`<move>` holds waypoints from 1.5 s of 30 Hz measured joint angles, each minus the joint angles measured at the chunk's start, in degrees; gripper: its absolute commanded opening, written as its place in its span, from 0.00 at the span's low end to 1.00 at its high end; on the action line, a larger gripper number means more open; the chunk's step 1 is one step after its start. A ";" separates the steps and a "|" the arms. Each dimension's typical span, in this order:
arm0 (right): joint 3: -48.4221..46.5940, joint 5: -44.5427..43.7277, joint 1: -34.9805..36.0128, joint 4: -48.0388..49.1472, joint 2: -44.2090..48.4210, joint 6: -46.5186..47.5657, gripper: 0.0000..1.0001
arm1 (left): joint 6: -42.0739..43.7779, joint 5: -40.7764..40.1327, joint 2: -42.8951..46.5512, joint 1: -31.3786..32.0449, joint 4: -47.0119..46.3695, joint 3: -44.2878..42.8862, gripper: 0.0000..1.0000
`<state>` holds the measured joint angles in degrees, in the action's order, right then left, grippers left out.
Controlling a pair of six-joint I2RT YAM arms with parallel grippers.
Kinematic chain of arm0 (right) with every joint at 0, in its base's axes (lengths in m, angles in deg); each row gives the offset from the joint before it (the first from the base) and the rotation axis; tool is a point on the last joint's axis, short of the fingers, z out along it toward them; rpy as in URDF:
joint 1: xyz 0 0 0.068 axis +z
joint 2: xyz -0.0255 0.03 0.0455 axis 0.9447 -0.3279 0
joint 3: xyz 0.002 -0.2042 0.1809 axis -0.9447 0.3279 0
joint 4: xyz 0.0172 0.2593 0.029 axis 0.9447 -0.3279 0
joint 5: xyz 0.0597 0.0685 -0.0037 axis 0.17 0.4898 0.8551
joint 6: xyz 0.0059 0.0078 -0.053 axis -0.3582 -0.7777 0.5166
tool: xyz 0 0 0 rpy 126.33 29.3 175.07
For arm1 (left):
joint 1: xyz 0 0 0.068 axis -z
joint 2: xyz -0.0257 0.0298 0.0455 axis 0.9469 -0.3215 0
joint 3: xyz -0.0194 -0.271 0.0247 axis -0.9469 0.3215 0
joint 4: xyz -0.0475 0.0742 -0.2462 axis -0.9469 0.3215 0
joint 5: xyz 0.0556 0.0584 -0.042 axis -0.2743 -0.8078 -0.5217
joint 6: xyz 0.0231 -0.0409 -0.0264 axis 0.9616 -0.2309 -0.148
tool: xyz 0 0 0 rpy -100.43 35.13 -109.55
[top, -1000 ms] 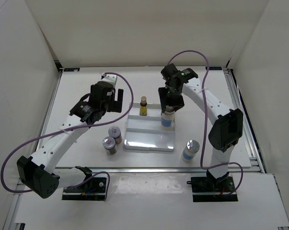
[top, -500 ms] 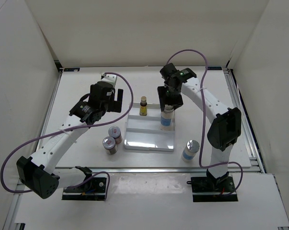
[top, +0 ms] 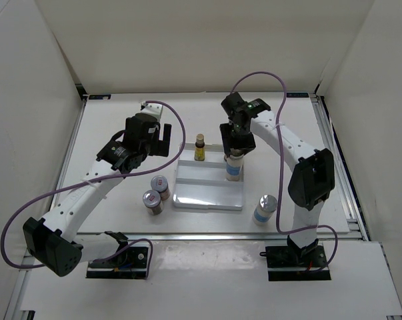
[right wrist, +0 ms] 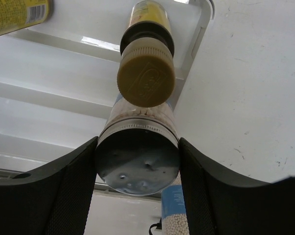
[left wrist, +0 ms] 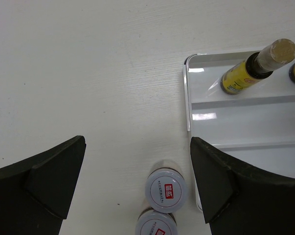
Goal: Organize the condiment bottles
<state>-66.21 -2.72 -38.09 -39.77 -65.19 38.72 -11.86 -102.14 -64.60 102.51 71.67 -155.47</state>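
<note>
My right gripper is shut on the silver cap of a clear-blue bottle, held upright over the right side of the white tray. One yellow bottle stands at the tray's back left. The other yellow bottle stands in the tray just beyond the held one. The second clear-blue bottle stands on the table right of the tray. Two silver-lidded jars stand together left of the tray. My left gripper is open and empty above the table behind them.
The tray's ridges divide it into rows. In the left wrist view the jars sit between my fingers, far below, next to the tray's left edge. White walls close in the table on three sides.
My right gripper has shifted slightly down, still on the clear-blue bottle at the tray's right side. The left arm has not moved.
</note>
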 measured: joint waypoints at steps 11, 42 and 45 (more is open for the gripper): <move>0.76 -0.44 0.90 -2.45 0.72 -0.31 1.00 | 0.02 0.00 -0.07 0.00 0.00 0.00 0.99; 36.09 4.57 1.09 -12.92 34.47 -13.20 1.00 | -1.38 0.07 -1.86 0.00 0.02 0.00 0.99; 37.09 4.44 1.09 -12.76 33.97 -13.46 0.83 | -1.38 0.07 -1.88 0.00 0.15 0.00 0.99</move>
<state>-29.12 1.71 -36.99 -52.53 -31.22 25.26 -13.24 -102.07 -66.48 102.51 71.83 -155.47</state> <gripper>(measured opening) 0.965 0.984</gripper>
